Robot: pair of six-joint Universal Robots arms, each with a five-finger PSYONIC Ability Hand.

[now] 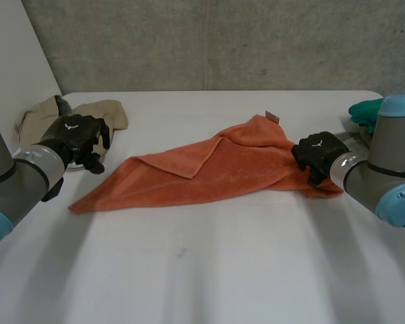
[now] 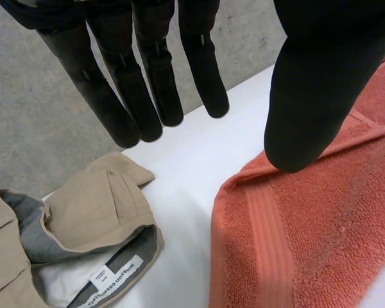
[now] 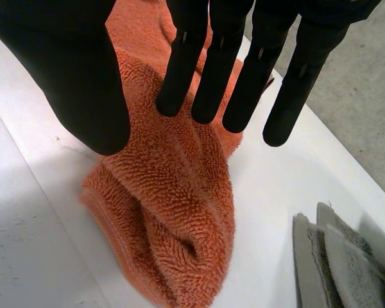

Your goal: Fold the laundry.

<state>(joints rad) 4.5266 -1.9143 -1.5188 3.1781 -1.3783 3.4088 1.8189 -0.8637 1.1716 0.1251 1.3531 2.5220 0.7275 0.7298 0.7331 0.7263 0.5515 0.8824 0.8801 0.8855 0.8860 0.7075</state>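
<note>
Orange towel lies spread and rumpled across the middle of the white bench. One flap is folded over near its center. A small tag sticks up at its far edge.

My left hand is released and grasps nothing, with straight fingers held apart from the thumb. It hangs over the bench between the towel's left corner and a beige garment. In the left wrist view the thumb tip sits over the towel's hemmed corner. I cannot tell if it touches. The beige garment is crumpled at the far left of the bench. Its grey lining and a white label are showing, and it is apart from the towel.

My right hand is also released, fingers straight and spread. It is at the towel's right end, where the cloth is bunched into a thick roll under my palm. Cannot tell if the fingertips press the cloth.

A green cloth lies at the far right edge, behind my right arm. A grey folded cloth lies on the bench beside the bunched end, not touching it.
</note>
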